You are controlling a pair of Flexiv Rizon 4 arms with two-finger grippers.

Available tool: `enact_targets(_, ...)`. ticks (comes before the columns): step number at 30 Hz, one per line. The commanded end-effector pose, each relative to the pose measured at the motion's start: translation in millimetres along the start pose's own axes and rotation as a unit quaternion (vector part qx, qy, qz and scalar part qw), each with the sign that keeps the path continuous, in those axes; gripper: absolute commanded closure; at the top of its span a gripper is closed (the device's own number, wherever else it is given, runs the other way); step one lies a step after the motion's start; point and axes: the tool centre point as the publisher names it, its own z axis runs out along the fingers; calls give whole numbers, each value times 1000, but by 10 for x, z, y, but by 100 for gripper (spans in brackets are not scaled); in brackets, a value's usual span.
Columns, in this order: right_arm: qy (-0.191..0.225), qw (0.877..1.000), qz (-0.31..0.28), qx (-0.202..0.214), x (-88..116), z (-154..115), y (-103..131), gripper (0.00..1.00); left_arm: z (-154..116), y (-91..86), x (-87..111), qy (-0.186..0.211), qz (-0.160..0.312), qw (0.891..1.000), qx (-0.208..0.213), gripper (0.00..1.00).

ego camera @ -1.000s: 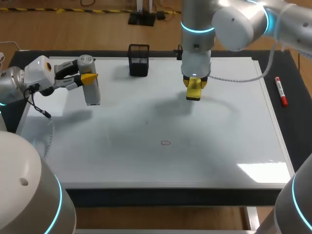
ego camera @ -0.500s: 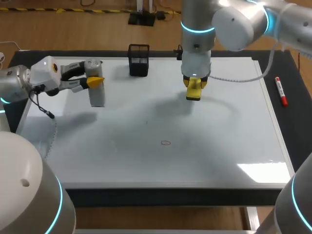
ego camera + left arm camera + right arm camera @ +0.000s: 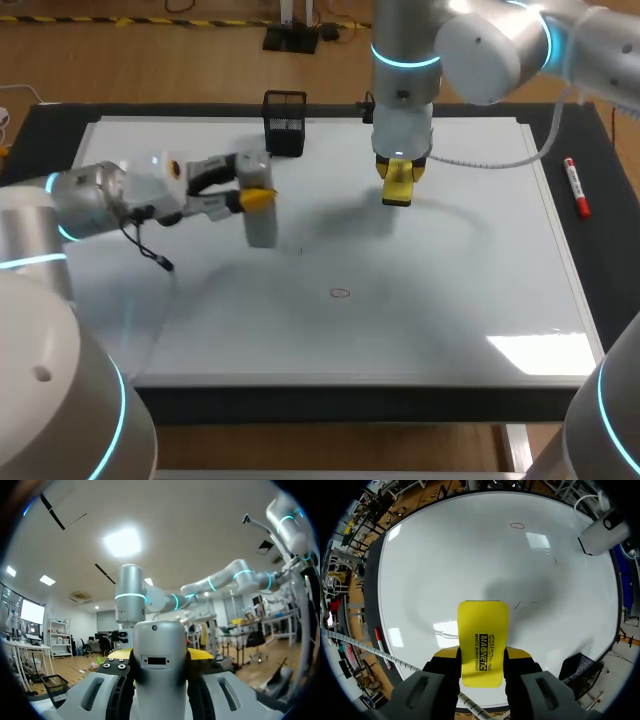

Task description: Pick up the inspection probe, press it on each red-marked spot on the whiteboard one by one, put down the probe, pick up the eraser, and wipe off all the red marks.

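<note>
Left hand (image 3: 258, 198) pinches the probe (image 3: 260, 228), a grey cylinder, w/ yellow tips pressed on its upper part from 2 sides. Probe stands upright over the whiteboard (image 3: 450, 300), left of and beyond the red mark (image 3: 340, 293), well apart from it. Its lower end is clear of the board. In the left wrist view the probe's body fills the gap btwn the fingers, yellow showing on either side

Right hand (image 3: 399, 172) points straight down, clamped on the eraser (image 3: 398, 190), a yellow block. It hangs beyond the mark and slightly to its right, w/ a shadow on the board nearby. In the right wrist view the eraser sticks out ahead of the fingers, and the mark sits far ahead of it on bare board

The mark is a small red oval outline. A black mesh basket (image 3: 285, 123) stands beyond the mark at the board's far edge, past the probe. A red marker (image 3: 577, 187) lies on the dark surface (image 3: 612, 250) off the board, far right of the mark
</note>
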Motion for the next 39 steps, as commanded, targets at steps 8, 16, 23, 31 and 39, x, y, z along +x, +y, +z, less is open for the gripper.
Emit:
enact_targets(8, 1, 1000, -1, 1, 7, -8, -4, 100, 606, 327, 388, 26, -26, 999, 24, 100)
enact_targets(16, 1, 1000, -1, 1, 7, -8, -4, 100, 770, 479, 533, 35, -56, 997, 47, 100)
enact_targets(23, 1, 1000, -1, 1, 7, -8, -4, 100, 849, 524, 574, 36, -67, 996, 53, 100)
enact_targets(31, 1, 1000, -1, 1, 7, -8, -4, 100, 932, 606, 568, 35, -77, 995, 49, 100)
enact_targets(39, 1, 1000, -1, 1, 7, -8, -4, 100, 980, 670, 563, 34, -82, 995, 47, 100)
